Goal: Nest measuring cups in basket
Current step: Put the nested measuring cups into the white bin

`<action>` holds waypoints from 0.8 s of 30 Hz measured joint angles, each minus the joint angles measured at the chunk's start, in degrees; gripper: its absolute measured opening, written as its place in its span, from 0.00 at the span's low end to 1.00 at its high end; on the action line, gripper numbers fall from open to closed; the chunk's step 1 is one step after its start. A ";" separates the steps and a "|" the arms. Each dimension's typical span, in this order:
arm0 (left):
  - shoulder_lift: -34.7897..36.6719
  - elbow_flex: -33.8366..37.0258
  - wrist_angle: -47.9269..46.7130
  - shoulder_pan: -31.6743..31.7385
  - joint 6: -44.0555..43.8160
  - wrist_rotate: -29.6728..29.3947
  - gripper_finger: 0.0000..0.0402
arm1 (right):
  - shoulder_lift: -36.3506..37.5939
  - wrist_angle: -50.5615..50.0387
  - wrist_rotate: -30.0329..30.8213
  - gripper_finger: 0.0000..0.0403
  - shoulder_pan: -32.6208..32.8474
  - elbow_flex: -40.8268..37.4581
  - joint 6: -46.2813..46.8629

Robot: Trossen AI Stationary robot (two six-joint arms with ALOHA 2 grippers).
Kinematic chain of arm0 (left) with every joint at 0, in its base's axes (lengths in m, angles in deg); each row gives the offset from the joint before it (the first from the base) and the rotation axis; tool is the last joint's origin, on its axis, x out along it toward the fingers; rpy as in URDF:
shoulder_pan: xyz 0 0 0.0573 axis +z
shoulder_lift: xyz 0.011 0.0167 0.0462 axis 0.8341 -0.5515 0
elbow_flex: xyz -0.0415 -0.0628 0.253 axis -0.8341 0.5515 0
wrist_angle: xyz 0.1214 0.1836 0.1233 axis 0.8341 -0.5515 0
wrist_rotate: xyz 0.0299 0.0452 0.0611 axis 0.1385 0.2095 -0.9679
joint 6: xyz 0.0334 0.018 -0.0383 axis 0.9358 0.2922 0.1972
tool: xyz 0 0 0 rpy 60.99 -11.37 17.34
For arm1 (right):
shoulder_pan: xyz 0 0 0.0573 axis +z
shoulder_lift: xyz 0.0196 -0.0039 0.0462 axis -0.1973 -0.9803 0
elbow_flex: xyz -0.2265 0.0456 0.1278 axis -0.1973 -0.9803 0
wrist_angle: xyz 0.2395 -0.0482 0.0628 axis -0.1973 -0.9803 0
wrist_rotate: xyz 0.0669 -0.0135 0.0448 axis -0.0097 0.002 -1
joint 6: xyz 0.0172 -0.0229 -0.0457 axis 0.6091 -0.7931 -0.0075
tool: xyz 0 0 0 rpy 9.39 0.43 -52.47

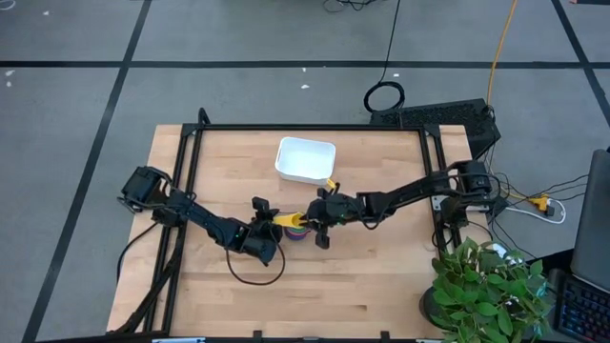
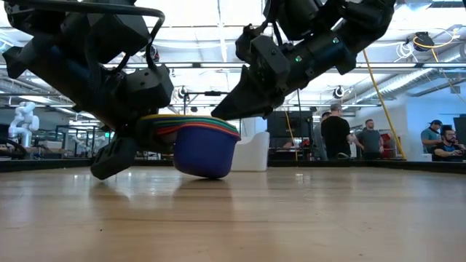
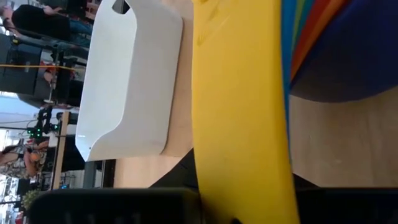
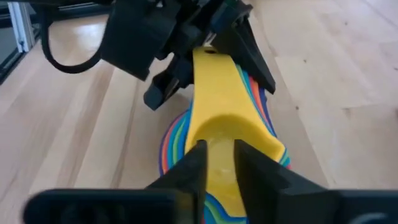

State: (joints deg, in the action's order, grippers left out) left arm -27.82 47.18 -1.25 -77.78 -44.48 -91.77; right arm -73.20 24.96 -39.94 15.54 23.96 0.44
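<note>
The measuring cups (image 1: 298,229) are nested in one stack at the table's middle, with dark blue (image 2: 205,149) outermost and yellow (image 4: 217,134) innermost. The stack tilts, its handle side raised. The white basket (image 1: 305,160) stands on the table just beyond it. My left gripper (image 1: 272,231) comes from the left and is shut on the handles. My right gripper (image 4: 221,165) comes from the right. Its fingers stand slightly apart over the yellow cup's bowl, on the side away from the handles. My left gripper pinches the stacked handles (image 2: 156,127) near their free ends, one finger above the yellow handle (image 3: 242,124) and one below. It comes slanting down from the table's left, along the handles. The stack tilts; whether its bottom touches the table I cannot tell. My right gripper: whether its fingers (image 4: 193,168) touch the yellow cup I cannot tell.
A black rail frame (image 1: 305,127) borders the tabletop at the far side and at both arms. A cable loop (image 1: 255,276) lies near the left arm. A potted plant (image 1: 486,286) stands off the near right corner. People (image 2: 335,135) stand in the room beyond.
</note>
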 joint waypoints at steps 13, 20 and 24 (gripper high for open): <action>0.00 0.00 0.18 0.00 -0.02 -0.32 0.13 | -3.53 4.02 -1.47 0.00 -0.02 0.07 0.11; 0.02 0.02 -0.72 0.02 -0.73 2.64 0.14 | -5.08 4.73 -1.49 0.00 -0.06 0.17 1.14; 0.18 -0.11 -3.17 0.02 -3.38 7.10 0.20 | -5.14 4.57 -1.51 0.00 -0.04 0.17 1.06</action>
State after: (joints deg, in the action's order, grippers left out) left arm -27.64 47.07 -4.42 -77.76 -47.86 -84.67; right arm -78.34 29.54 -41.46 15.50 24.13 1.50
